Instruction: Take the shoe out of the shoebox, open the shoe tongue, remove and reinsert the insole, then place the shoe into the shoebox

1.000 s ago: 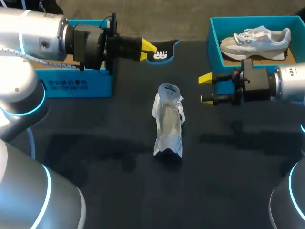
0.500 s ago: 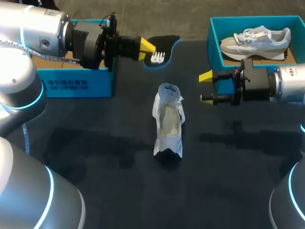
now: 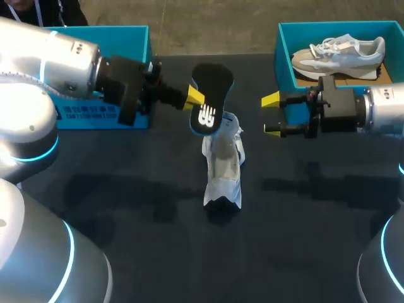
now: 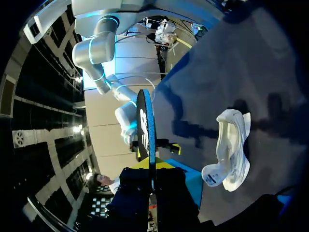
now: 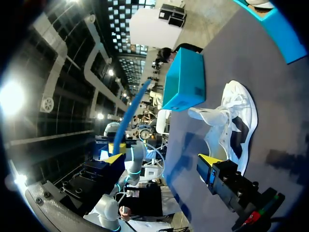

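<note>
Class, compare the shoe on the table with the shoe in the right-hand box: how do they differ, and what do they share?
The shoe on the table stands on the bare dark table; the shoe in the box lies inside the blue shoebox. The shoe on the table shows its open top from above; the shoe in the box shows its side. Both are pale lace-up trainers.

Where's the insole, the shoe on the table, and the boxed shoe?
insole [image 3: 211, 91], head view, black middle.
shoe on the table [image 3: 222, 165], head view, opening.
boxed shoe [image 3: 344, 53], head view, side.
</note>
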`<state>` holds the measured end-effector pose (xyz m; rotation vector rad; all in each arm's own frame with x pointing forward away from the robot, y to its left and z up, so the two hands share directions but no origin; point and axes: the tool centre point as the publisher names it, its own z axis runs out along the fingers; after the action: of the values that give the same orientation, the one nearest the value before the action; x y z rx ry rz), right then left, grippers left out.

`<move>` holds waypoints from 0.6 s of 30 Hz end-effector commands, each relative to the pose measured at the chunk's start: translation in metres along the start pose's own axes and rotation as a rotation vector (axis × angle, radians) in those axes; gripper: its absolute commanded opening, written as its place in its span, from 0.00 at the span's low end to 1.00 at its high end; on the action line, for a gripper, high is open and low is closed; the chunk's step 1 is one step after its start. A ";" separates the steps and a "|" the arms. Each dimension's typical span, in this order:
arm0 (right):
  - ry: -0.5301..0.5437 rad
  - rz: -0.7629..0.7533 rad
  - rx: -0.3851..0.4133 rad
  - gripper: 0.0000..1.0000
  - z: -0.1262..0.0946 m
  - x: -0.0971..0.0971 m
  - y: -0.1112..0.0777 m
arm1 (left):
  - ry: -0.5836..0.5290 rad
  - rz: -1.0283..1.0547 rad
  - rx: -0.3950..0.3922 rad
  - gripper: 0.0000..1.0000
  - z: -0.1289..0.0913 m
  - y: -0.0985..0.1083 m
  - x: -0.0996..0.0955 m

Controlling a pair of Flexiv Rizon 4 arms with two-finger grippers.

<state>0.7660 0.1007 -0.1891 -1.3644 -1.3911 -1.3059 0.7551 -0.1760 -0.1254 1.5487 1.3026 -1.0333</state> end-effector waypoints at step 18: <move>-0.014 0.040 0.081 1.00 0.024 0.014 -0.003 | 0.010 0.156 -0.086 0.00 0.044 -0.007 0.037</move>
<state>0.7592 0.1212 -0.1766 -1.3457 -1.4032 -1.2145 0.7452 -0.1956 -0.1714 1.5720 1.2090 -0.8570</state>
